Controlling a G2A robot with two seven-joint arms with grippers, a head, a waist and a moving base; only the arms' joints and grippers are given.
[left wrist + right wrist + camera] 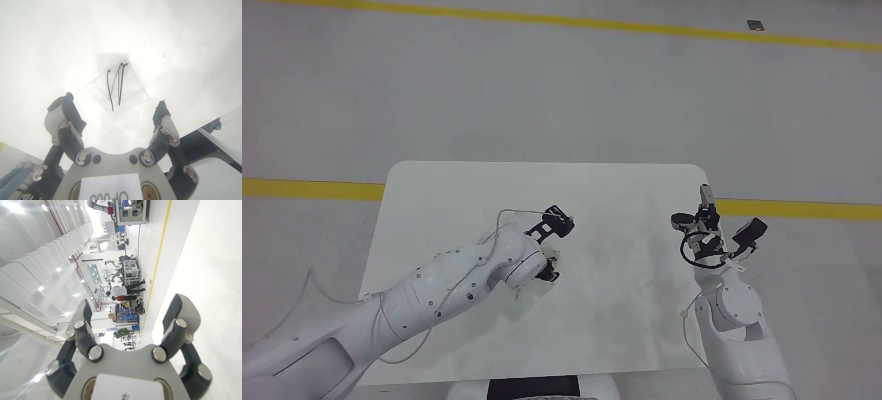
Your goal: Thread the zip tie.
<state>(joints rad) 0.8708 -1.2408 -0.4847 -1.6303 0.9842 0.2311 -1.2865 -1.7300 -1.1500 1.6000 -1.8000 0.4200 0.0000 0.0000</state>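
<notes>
Several black zip ties lie loose in a shallow clear tray on the white table. My left gripper hangs above the table just short of the tray, open, with nothing between its taped fingers. From above, the left gripper sits over the table's middle. My right gripper is raised at the table's right edge, tilted up toward the room. It is open and holds nothing.
The white table has rounded corners and stands on a grey floor with a yellow line running behind it. A white part of my own hardware with a dark bracket shows in the left wrist view.
</notes>
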